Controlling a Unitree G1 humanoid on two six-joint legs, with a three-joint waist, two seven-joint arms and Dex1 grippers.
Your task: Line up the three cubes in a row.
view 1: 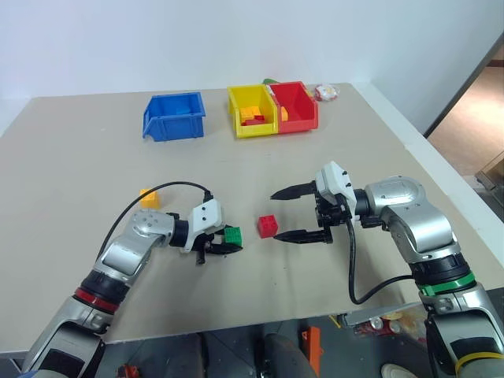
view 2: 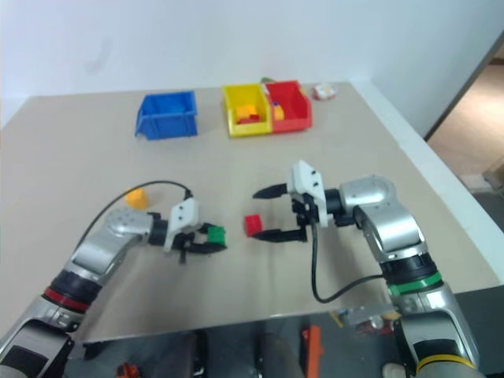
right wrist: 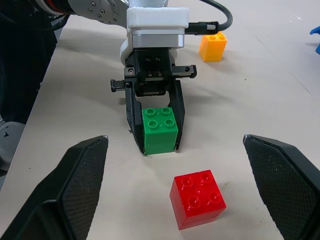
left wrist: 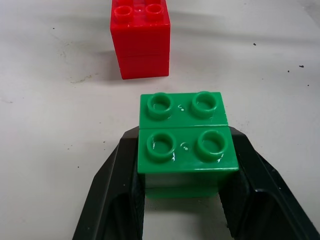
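While the left gripper pinches the green cube, it stands beside the red cube.
Right gripper is spread, probably waiting; yellow-orange cube sits well apart.

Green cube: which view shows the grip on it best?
Left wrist view: the green cube is large and sits between the left gripper's two black fingers, studs up. The right wrist view shows the same grip from the front, smaller. Both eye views show it small at the fingertips.
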